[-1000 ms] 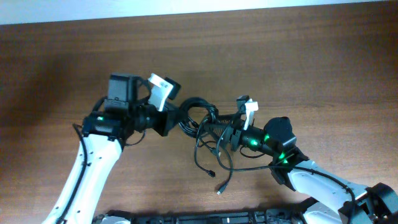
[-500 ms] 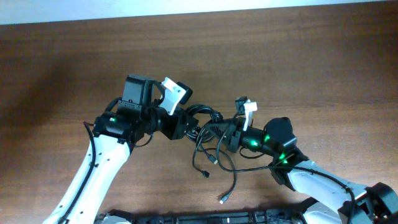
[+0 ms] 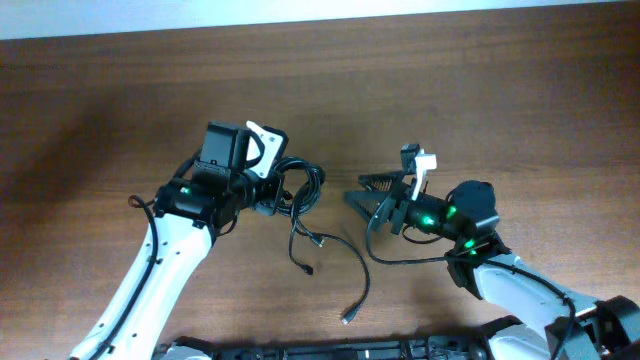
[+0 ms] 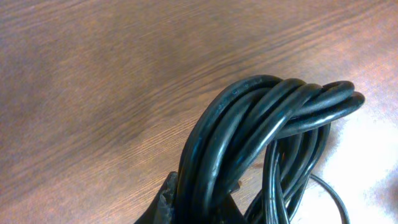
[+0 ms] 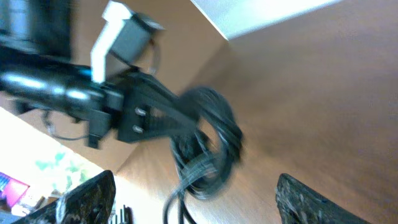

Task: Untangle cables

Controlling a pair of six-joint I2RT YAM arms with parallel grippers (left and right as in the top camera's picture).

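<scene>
My left gripper [image 3: 268, 198] is shut on a coil of black cables [image 3: 300, 182] and holds it above the table. In the left wrist view the coil [image 4: 261, 130] fills the lower right, thick loops running between the jaws. Loose cable ends hang from the coil: one short end [image 3: 305, 262] and a longer strand ending in a plug [image 3: 348, 316] near the front edge. My right gripper [image 3: 358, 192] is open and empty, to the right of the coil and apart from it. In the right wrist view the coil [image 5: 208, 146] is blurred between the spread fingers, with the left arm behind it.
The brown wooden table [image 3: 500, 90] stretches around both arms. A black bar [image 3: 330, 350] runs along the front edge. A pale wall strip [image 3: 300, 10] borders the far edge.
My right gripper has let go of the cables, opened and pulled back to the right. The left gripper drew the coil slightly left; the loose ends now hang free.
</scene>
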